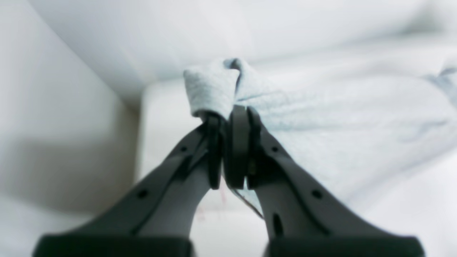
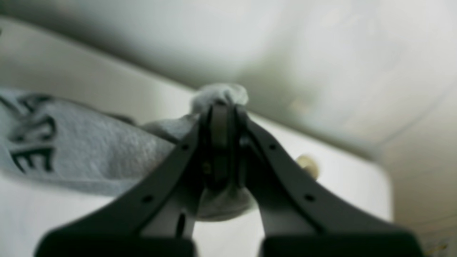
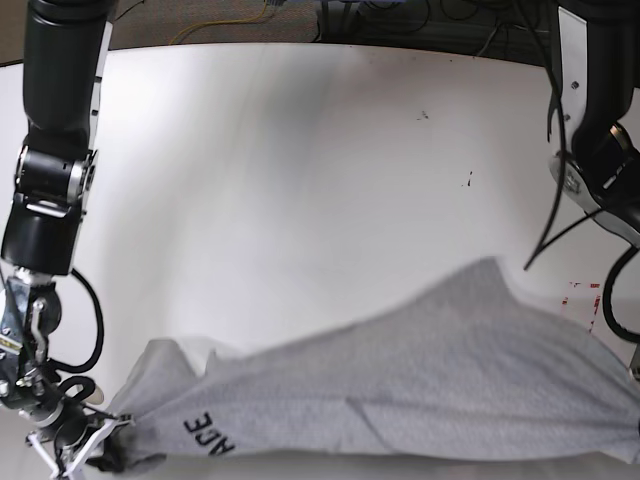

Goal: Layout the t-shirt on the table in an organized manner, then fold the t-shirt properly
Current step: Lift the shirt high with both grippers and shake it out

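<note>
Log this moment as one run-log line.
stage: layout | left gripper: shut on t-shirt edge | right gripper: shut on t-shirt edge | t-shirt: stretched between grippers, lettering facing up | table: shirt held in the air above it

The left gripper [image 1: 228,117] is clamped shut on a bunched corner of the t-shirt [image 1: 321,117]. The right gripper [image 2: 223,107] is likewise closed on a wad of the same cloth, its arm [image 3: 55,150] reaching down the base view's left side.
</note>
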{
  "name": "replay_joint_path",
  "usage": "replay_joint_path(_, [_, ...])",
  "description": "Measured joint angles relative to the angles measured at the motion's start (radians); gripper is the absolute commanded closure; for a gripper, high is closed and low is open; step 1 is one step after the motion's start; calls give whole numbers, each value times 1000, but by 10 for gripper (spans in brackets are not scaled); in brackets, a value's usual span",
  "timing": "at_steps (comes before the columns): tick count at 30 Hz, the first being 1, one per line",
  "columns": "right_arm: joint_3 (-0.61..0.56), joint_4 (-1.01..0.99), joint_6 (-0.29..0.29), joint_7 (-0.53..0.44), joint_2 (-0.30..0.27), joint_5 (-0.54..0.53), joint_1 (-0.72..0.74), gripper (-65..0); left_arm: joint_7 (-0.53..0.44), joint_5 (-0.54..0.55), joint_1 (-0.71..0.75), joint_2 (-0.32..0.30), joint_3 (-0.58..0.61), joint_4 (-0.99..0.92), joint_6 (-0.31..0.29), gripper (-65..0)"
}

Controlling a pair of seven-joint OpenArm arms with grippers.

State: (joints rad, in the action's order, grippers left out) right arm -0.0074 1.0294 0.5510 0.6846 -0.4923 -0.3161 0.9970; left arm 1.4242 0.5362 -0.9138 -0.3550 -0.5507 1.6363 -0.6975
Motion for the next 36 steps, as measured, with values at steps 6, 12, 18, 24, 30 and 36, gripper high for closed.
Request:
replay_joint_path(6, [-1,4,45,67,-43,-6,134,0,-6,8,-183,-29,39,-14,0,-6])
replay_joint_path(12, [2,8,64,105,-98,-19,217,0,-10,11,-287,-40,42,-96,0,-6])
replay_joint_path(18, [8,13,74,103,-152,-29,197,0,-1,26,-269,-86,39,-151,0,-6])
replay_joint_path(24, [55,12,76,124,-147,-22,87,0,-6,19,-173,-98,34,-139,1,-6])
replay_joint_path(30, [137,8,108,145,-134,-19,8,0,19,23,-142,-83,12,-135,0,-6])
replay_joint_path(36, [140,10,106,127,-137,-16,15,0,-3,26,-149,-91,1,-128,0,-6])
